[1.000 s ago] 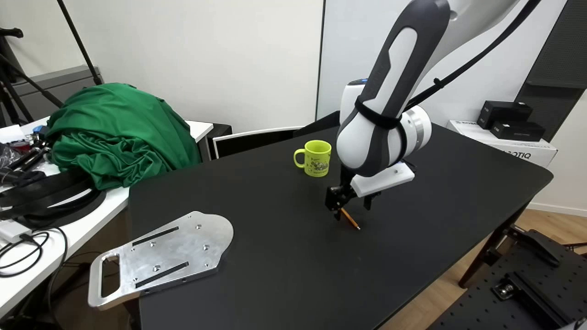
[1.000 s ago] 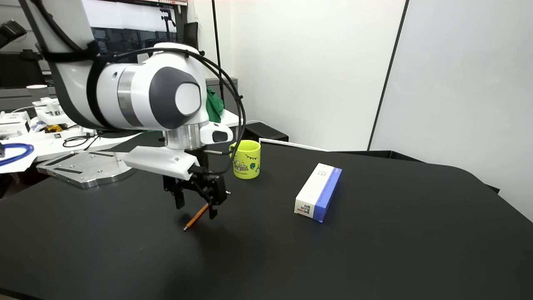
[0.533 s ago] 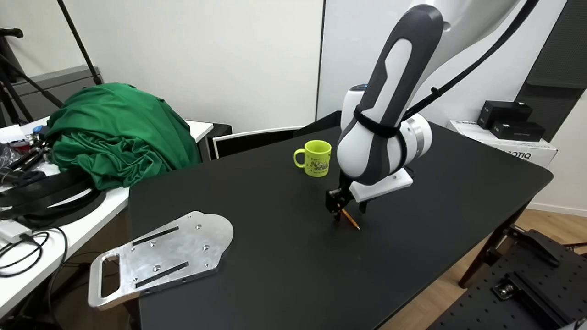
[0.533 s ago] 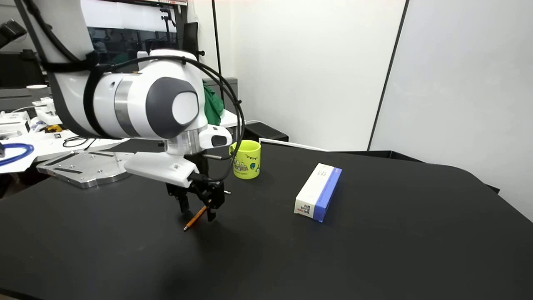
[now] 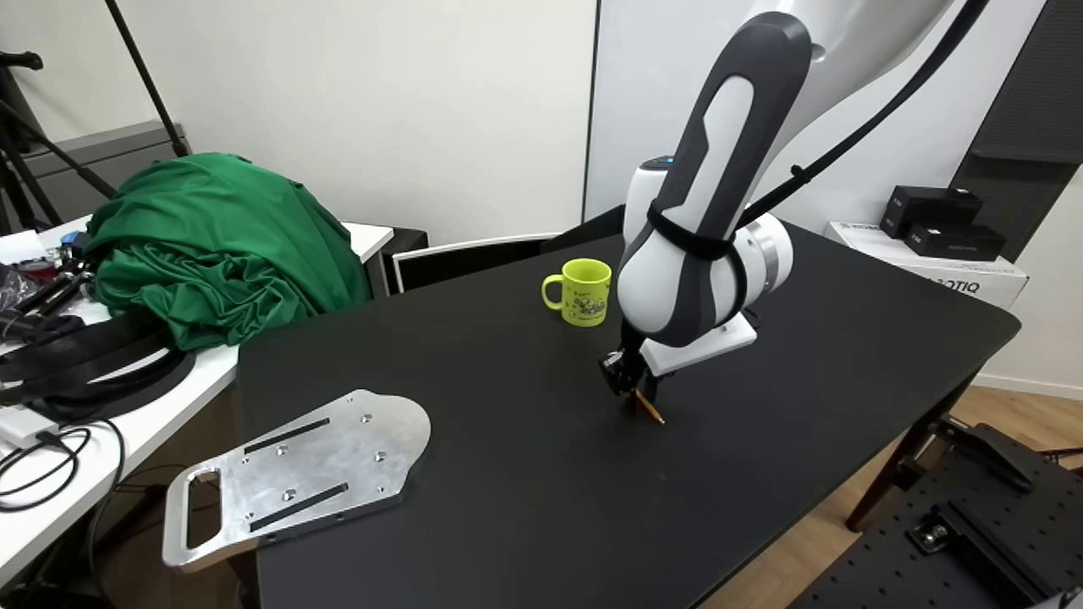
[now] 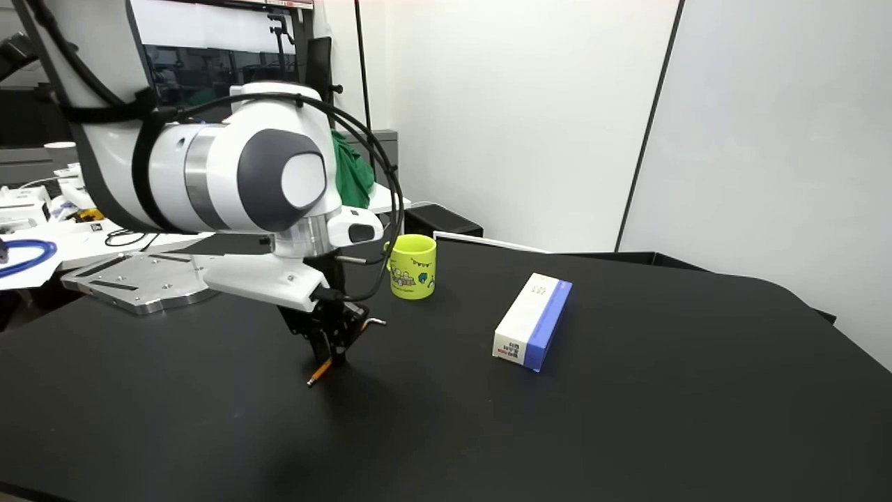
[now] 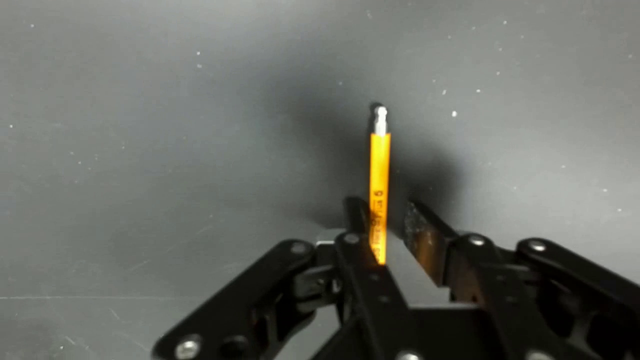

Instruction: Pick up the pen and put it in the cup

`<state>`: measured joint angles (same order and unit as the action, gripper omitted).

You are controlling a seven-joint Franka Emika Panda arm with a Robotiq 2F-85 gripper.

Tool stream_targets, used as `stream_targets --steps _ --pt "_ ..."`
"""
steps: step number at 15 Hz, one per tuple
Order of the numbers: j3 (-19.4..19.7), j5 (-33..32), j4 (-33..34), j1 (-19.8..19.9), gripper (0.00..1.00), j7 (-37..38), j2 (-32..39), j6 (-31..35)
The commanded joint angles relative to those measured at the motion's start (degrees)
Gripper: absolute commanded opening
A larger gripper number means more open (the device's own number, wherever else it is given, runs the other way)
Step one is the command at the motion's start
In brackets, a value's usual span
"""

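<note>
The pen, an orange stick with a silvery end, lies on the dark table; its orange body (image 7: 380, 165) runs straight away from me in the wrist view. My gripper (image 7: 386, 209) is down at table height astride it, its jaws partly closed. The left finger stands against or very near the pen and covers its lower part; a gap separates the pen from the right finger, so it is not gripped. In both exterior views an end of the pen (image 5: 650, 408) (image 6: 321, 371) sticks out beside the fingers. The yellow-green cup (image 5: 586, 292) (image 6: 412, 268) stands upright behind the gripper.
A white-and-blue box (image 6: 533, 321) lies on the table beyond the cup's side. A metal plate (image 5: 313, 465) rests at the table's edge. Green cloth (image 5: 220, 245) is heaped on a neighbouring white table.
The gripper has come down to the table around the pen, and its fingers have drawn much closer together. Pen and cup have not moved.
</note>
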<state>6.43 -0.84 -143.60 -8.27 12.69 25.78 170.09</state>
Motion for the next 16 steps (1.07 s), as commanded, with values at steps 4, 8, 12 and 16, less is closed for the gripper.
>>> stream_targets --steps 4,8,12,16 --pt "0.46 1.48 0.86 0.18 0.02 1.00 -1.71 -5.28" --pt "-1.27 6.43 2.90 2.55 0.02 2.25 -4.78 -12.38" --pt "-2.81 13.34 5.54 6.71 0.02 2.48 -9.51 -21.56" --pt "-1.96 18.49 9.42 9.99 0.02 4.18 -13.14 -32.34"
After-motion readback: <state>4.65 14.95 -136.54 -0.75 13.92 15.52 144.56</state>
